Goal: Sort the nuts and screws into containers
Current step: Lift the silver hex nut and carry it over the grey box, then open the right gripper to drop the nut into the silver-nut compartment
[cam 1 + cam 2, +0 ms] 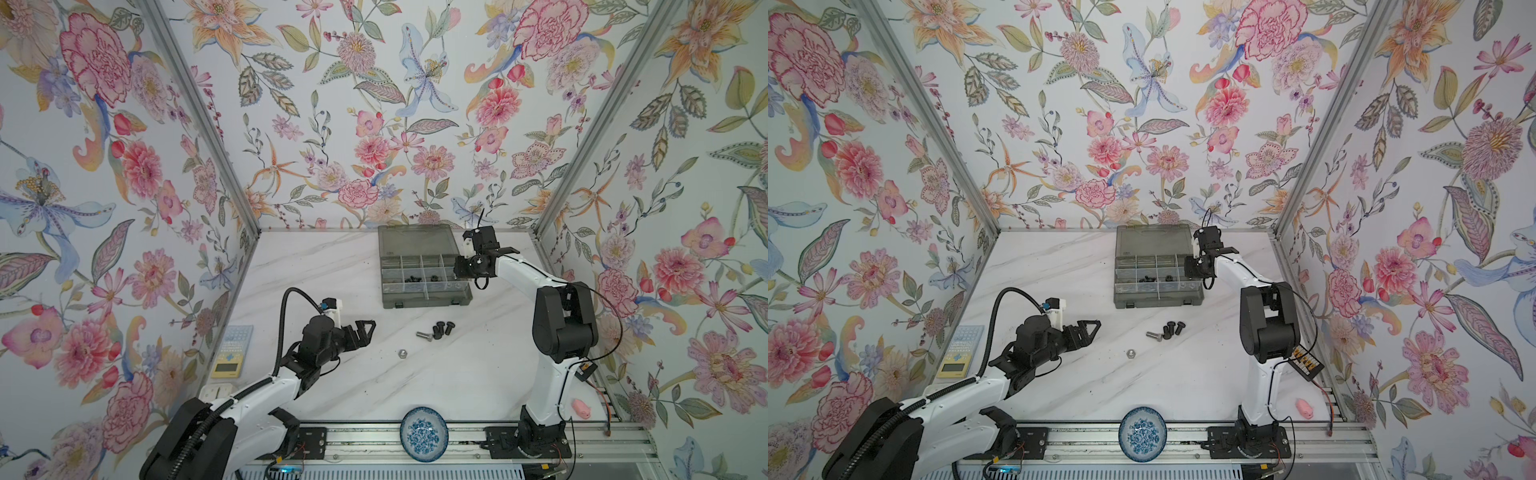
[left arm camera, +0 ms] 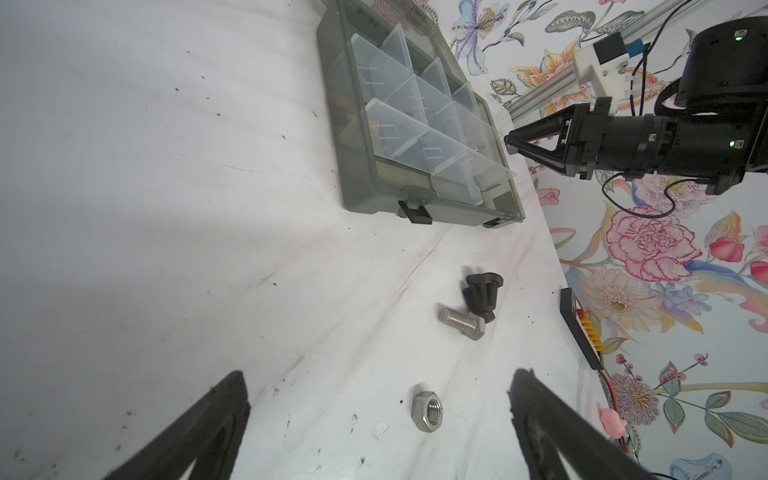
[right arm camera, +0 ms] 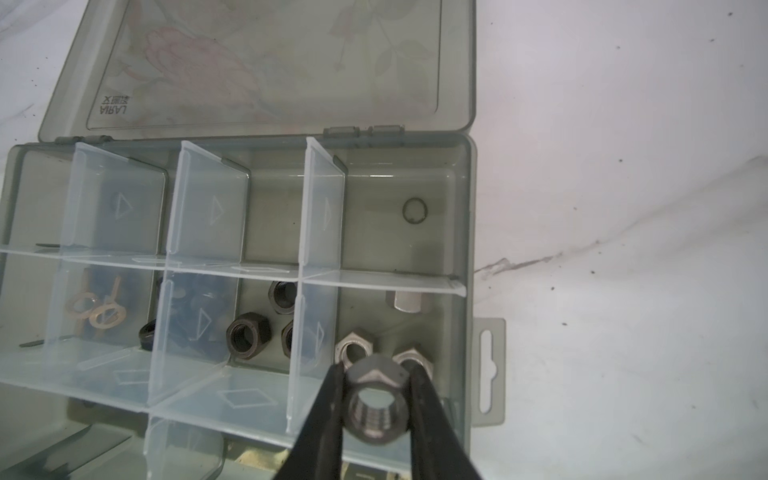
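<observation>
The grey organiser box (image 1: 424, 297) lies open at the back of the table, lid flat behind it. Its containers hold black nuts (image 3: 248, 332), silver nuts (image 3: 355, 345) and brass-coloured rings. My right gripper (image 3: 376, 374) points down over the box's right-hand compartments, shut on a silver hex nut (image 3: 374, 409). Black screws (image 1: 442, 328) and a silver screw (image 1: 424, 336) lie together on the table in front of the box. A lone silver nut (image 2: 427, 411) lies nearer, just ahead of my left gripper (image 2: 378, 374), which is open and empty.
A blue-and-white dish (image 1: 424, 432) sits on the front rail. A yellow calculator (image 1: 232, 351) lies by the left wall and a pink toy (image 1: 582, 408) near the right arm's base. The box's clear dividers (image 3: 320, 208) stand upright between compartments.
</observation>
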